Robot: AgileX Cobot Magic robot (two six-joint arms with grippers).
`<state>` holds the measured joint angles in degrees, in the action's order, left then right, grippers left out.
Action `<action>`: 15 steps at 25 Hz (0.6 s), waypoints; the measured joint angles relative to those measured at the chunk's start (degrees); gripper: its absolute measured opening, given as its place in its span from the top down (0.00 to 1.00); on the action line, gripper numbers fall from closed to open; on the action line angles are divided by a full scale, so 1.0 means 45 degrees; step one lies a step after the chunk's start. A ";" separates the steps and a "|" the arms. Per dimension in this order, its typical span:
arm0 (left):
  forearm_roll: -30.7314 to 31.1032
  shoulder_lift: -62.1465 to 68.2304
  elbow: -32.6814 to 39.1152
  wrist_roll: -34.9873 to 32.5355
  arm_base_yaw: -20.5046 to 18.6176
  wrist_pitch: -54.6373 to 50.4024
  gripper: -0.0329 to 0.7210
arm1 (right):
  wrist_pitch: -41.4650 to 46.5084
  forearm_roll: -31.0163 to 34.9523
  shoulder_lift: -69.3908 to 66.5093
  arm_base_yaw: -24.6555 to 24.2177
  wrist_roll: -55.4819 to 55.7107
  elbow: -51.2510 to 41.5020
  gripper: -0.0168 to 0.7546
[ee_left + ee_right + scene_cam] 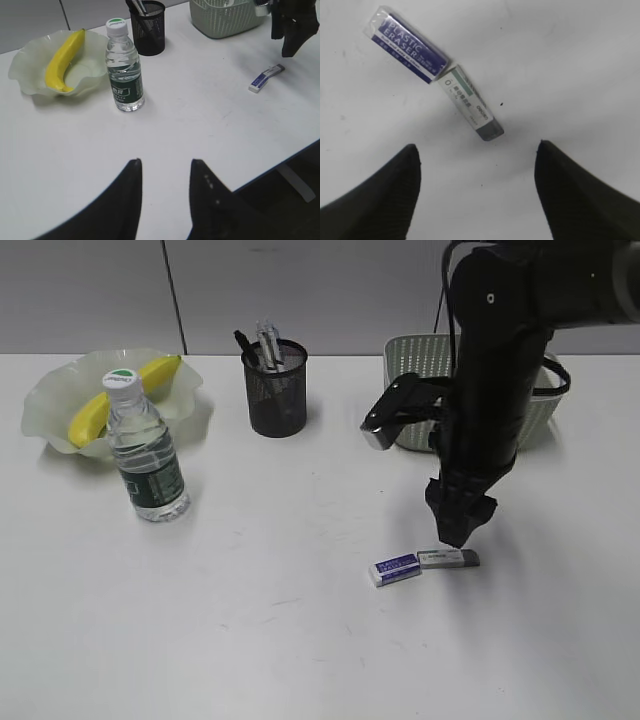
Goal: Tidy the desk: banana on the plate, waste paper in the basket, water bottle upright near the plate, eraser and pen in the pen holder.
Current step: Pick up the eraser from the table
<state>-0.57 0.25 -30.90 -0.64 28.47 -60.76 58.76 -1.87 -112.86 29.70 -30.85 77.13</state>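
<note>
Exterior view: on the broad white desk (250, 640) the right arm hangs over two erasers. Its black gripper (459, 530) points straight down just above the grey-and-white sleeved eraser (449, 558), which lies end to end with a blue-sleeved white eraser (395, 568), both long axes running left to right. From here I cannot tell how wide the gripper stands. The arm hides part of the pale green perforated plastic basket (415, 360) behind it. A black metal-mesh cylindrical pen holder (275, 390) holds pens whose tips poke out. The yellow curved banana (125, 400) lies in the pale green ruffled glass plate (50, 400), half hidden by the clear water bottle (145, 455) standing upright just in front, white cap up.

Left wrist view: the left gripper (165, 172) hovers well above bare desk with its two dark fingers parted, nothing between them. The banana's stem tip points away, towards the wall. The basket and pen holder are cut off at the top edge.

Right wrist view: the right gripper's fingers (380, 195) stand wide apart, empty. The grey-and-white eraser runs diagonally, its dark bare end nearest the gap; its small print is unreadable.
</note>
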 joint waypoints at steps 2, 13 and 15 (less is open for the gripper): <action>0.0000 0.0000 0.0000 0.0000 0.0000 0.0000 0.63 | -0.0055 0.0162 -0.0178 0.0000 -0.0313 0.0000 0.26; 0.0000 0.0000 0.0000 0.0000 0.0000 0.0000 0.63 | -0.0340 0.0324 -0.1664 0.0000 -0.0774 0.0000 0.26; 0.0000 0.0000 0.0000 0.0000 0.0000 0.0000 0.63 | -0.0543 0.0269 -0.1833 0.0000 -0.0784 0.0000 0.27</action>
<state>-0.57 0.25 -30.90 -0.64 28.47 -60.76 56.32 -0.66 -121.10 29.70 -34.38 77.13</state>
